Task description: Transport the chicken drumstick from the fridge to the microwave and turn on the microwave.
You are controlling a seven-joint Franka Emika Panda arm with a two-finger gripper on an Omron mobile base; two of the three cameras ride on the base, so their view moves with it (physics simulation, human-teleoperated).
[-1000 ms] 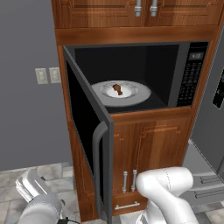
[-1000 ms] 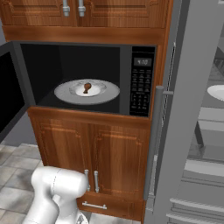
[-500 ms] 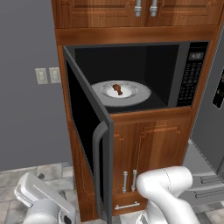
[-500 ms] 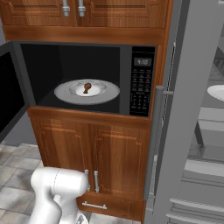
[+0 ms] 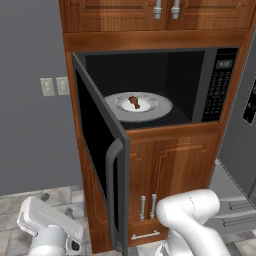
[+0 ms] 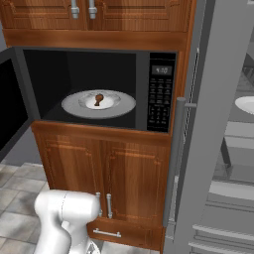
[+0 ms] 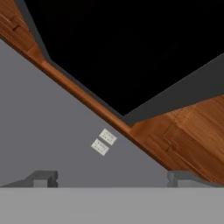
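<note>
Hand (image 5: 50,225) shifted right; fingers (image 7: 41,178) cut off.

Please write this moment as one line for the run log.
stage: drumstick placed | chicken drumstick: on turntable in microwave | microwave door: open | gripper: open, low beside door, empty

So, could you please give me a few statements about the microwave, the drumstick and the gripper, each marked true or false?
1. The chicken drumstick lies on the white turntable inside the microwave. True.
2. The microwave door is closed. False: it stands wide open, swung to the left.
3. The gripper holds the drumstick. False: its jaws are open and empty.
4. The button panel sits on the microwave's right side. True.
</note>
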